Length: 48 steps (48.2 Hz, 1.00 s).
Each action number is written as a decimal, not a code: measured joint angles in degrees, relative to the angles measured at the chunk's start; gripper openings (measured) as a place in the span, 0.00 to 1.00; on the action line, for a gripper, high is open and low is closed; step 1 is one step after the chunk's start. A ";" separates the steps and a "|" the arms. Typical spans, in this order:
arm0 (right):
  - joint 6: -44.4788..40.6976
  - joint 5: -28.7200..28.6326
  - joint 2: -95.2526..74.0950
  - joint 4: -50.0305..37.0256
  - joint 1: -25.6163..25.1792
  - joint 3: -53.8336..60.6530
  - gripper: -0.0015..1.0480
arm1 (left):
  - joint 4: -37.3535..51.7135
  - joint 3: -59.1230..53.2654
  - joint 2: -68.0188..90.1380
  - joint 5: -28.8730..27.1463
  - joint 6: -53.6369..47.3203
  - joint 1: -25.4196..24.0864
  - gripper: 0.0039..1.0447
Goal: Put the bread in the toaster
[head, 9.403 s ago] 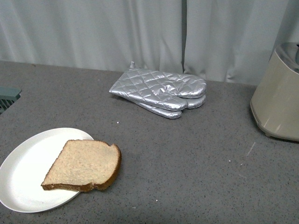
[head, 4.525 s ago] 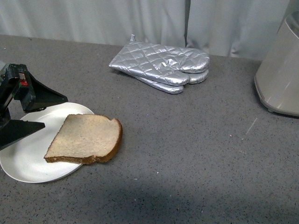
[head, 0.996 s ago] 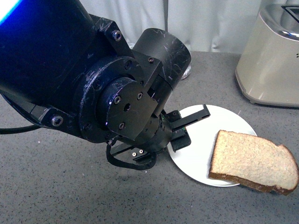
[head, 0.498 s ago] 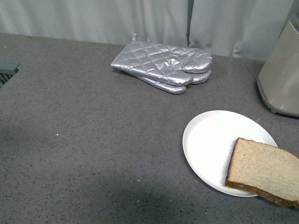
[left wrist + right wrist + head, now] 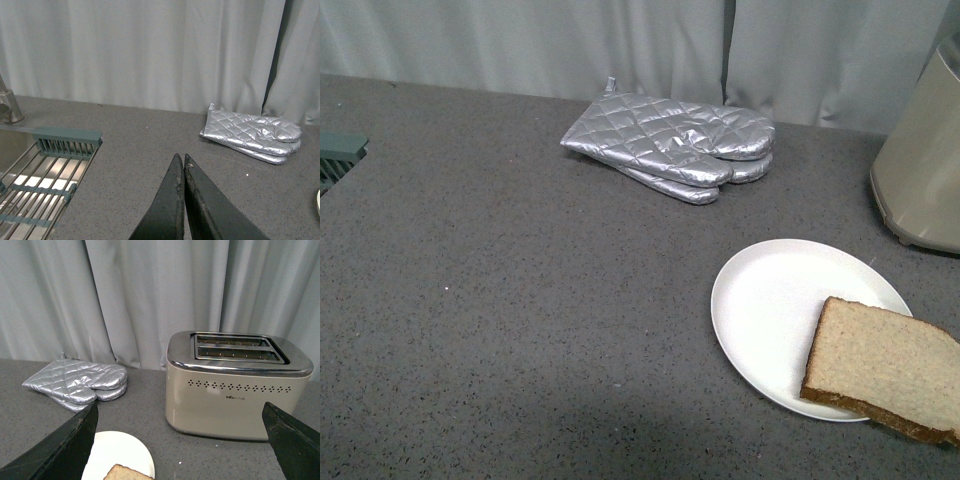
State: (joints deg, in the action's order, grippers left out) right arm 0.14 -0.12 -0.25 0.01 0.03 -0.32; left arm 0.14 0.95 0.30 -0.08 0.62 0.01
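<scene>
Lying flat on the white plate point(image 5: 752, 300), the bread point(image 5: 885, 368) covers the plate's near right part and overhangs its rim. The toaster point(image 5: 235, 385) stands behind the plate and apart from it, its two slots facing up. Silver oven mitts point(image 5: 670, 145) lie stacked further left on the grey counter point(image 5: 520, 300), near the curtain point(image 5: 620, 40). The right gripper point(image 5: 180, 406) is spread wide and holds nothing, facing the toaster. The left gripper point(image 5: 181, 158) has its fingers pressed together with nothing between them, beside a sink rack point(image 5: 55, 165)
</scene>
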 joint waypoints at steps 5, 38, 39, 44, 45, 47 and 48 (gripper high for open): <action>0.02 0.04 0.00 0.00 0.00 0.00 0.91 | -0.02 0.00 -0.02 0.07 -0.11 0.00 0.03; 43.45 7.04 -72.46 -12.52 -0.63 -7.13 0.91 | -0.02 0.00 -0.07 0.09 -0.24 0.00 0.94; 44.02 7.06 -73.31 -13.14 -0.66 -6.82 0.91 | -0.02 0.00 -0.07 0.07 -0.24 0.00 0.94; 45.11 6.97 -76.22 -15.98 -0.92 -6.19 0.91 | -0.02 0.00 -0.07 0.09 -0.24 0.00 0.94; 45.31 6.86 -77.22 -17.14 -0.92 -6.14 0.91 | -0.02 0.00 -0.07 0.09 -0.22 0.00 0.94; 45.66 6.62 -78.75 -18.80 -0.90 -6.14 0.91 | -0.02 0.00 -0.07 0.09 -0.24 0.00 0.94; 45.90 6.47 -80.15 -20.11 -0.81 -6.16 0.91 | -0.02 0.00 -0.07 0.09 -0.24 0.00 0.94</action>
State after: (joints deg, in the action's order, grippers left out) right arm 46.04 6.35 -80.40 -20.10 -0.78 -6.48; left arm 0.12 0.95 0.23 0.01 0.38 0.01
